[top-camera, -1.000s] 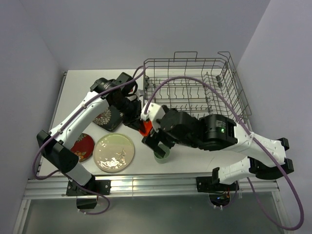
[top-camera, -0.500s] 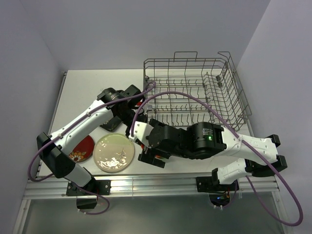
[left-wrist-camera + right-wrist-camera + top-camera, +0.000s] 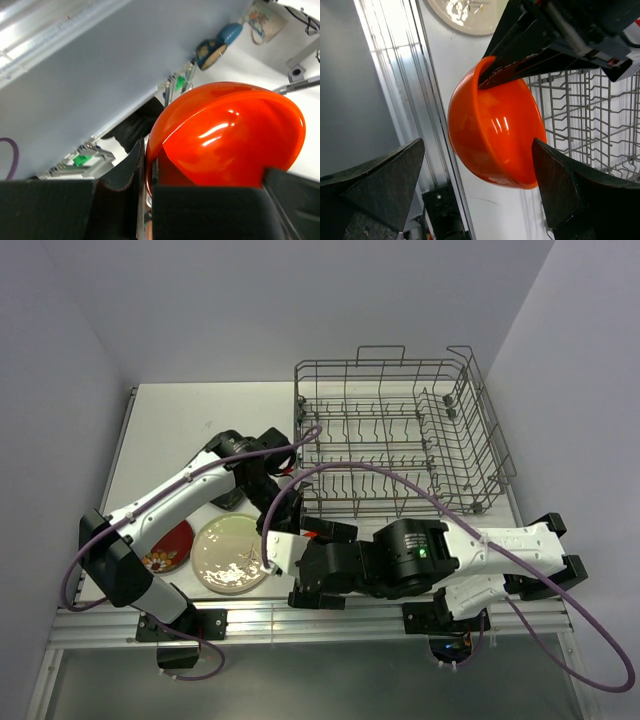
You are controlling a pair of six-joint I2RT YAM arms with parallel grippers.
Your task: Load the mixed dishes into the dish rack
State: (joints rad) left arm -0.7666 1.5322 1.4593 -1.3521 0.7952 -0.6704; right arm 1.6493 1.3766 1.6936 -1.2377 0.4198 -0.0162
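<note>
In the top view the dish rack [image 3: 400, 430] fills the upper right, and near its lower left corner the small orange bowl [image 3: 492, 135] is pinched by the rim in the closed left gripper [image 3: 145, 167], probably as a handover to the wide-open right gripper [image 3: 477, 150], which flanks it without touching.

A white desk [image 3: 170, 430] sits between pale purple walls [image 3: 300, 300]. A shiny metal rail [image 3: 260, 625] runs along its near edge. The left wrist view shows a picture mug [image 3: 263, 20] beside a round blue thing [image 3: 231, 34].
</note>
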